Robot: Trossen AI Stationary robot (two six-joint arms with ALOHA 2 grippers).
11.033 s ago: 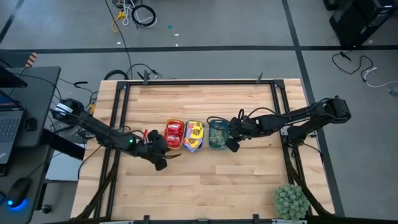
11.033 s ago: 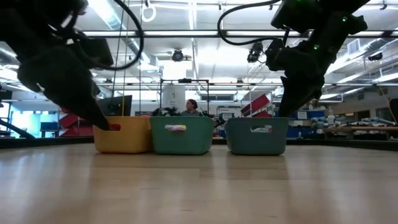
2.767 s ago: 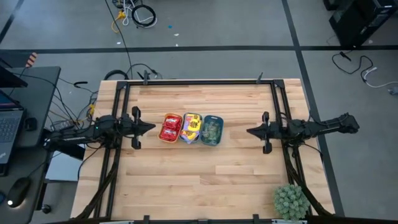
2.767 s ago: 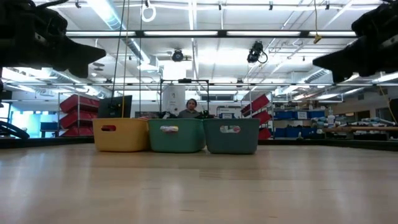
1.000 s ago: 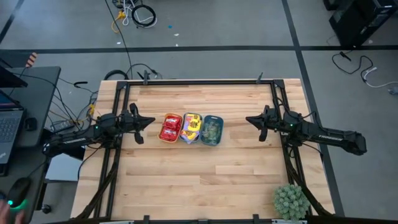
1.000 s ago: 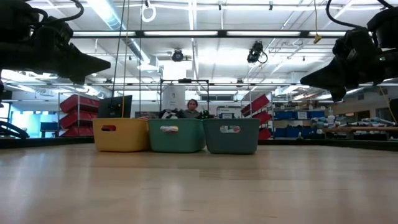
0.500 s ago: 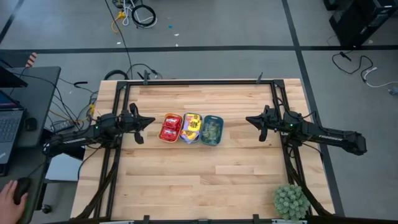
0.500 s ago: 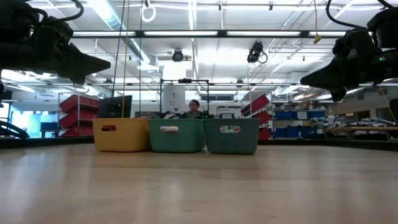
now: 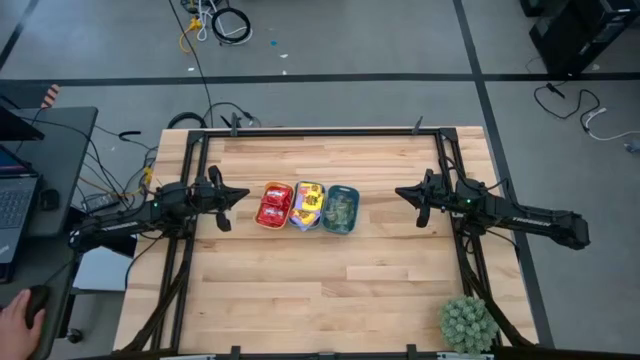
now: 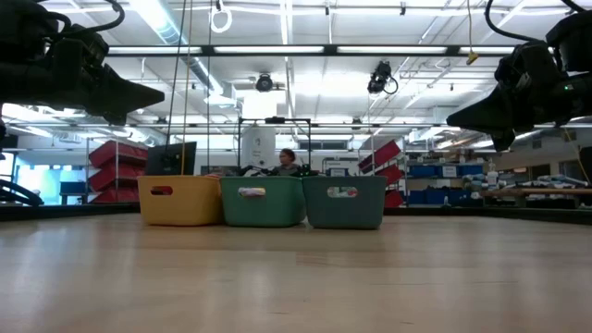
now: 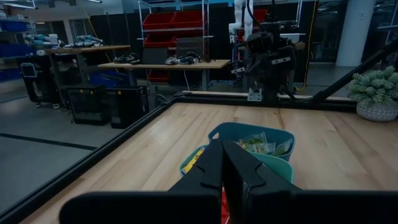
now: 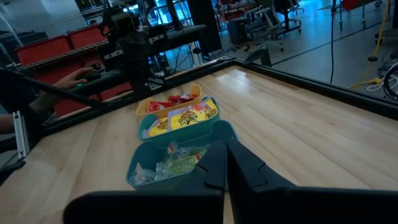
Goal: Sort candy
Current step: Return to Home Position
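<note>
Three small trays stand side by side mid-table. The yellow-orange tray (image 9: 275, 205) holds red candy (image 12: 174, 101), the middle teal tray (image 9: 309, 206) holds yellow candy (image 12: 186, 117), and the right teal tray (image 9: 341, 209) holds green candy (image 12: 168, 163). My left gripper (image 9: 243, 194) hangs shut and level above the table, left of the trays and pointing at them. My right gripper (image 9: 400, 192) hangs shut to their right, also pointing at them. Neither has anything between its fingers (image 11: 222, 155) (image 12: 226, 152).
A spiky green plant (image 9: 468, 322) stands at the table's near right corner. Black frame rails (image 9: 190, 170) run along the left, right and far edges. Bare wood lies in front of and behind the trays. Off the table at the left, a person's hand (image 9: 20, 315) rests at a mouse.
Both arms have risen and pulled back from the trays. Off the table at the near left, a person's hand has come up to the mouse.
</note>
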